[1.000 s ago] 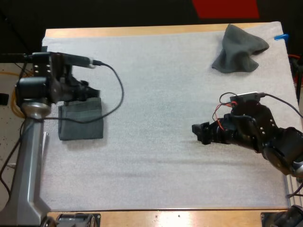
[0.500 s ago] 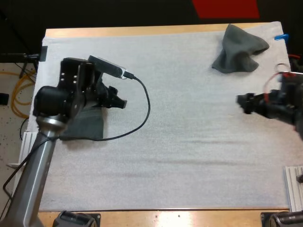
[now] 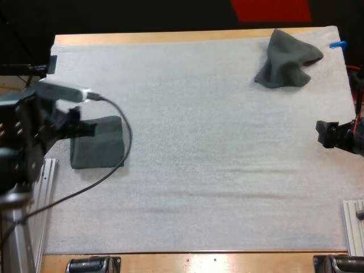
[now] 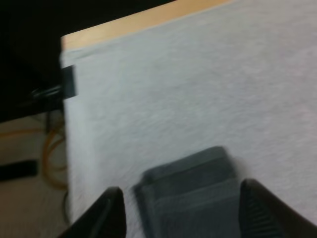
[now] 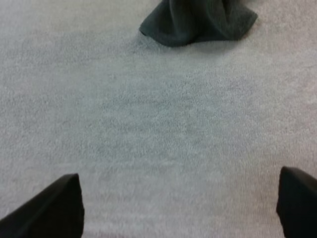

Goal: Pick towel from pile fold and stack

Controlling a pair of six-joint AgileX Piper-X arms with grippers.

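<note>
Your left pincer [image 4: 181,188] is spread high above the folded towel [image 3: 98,149], left side — your right pincer [image 5: 179,174], also spread, is well apart from the crumpled towel [image 3: 287,60].

Wooden table [image 3: 170,37] covered almost edge to edge by a white mat [image 3: 199,170]. Beyond the far side, dark space and a red strip [image 3: 271,9]. Left of the table, pale floor [image 4: 29,208] with orange cable [image 4: 48,153] loops.
</note>
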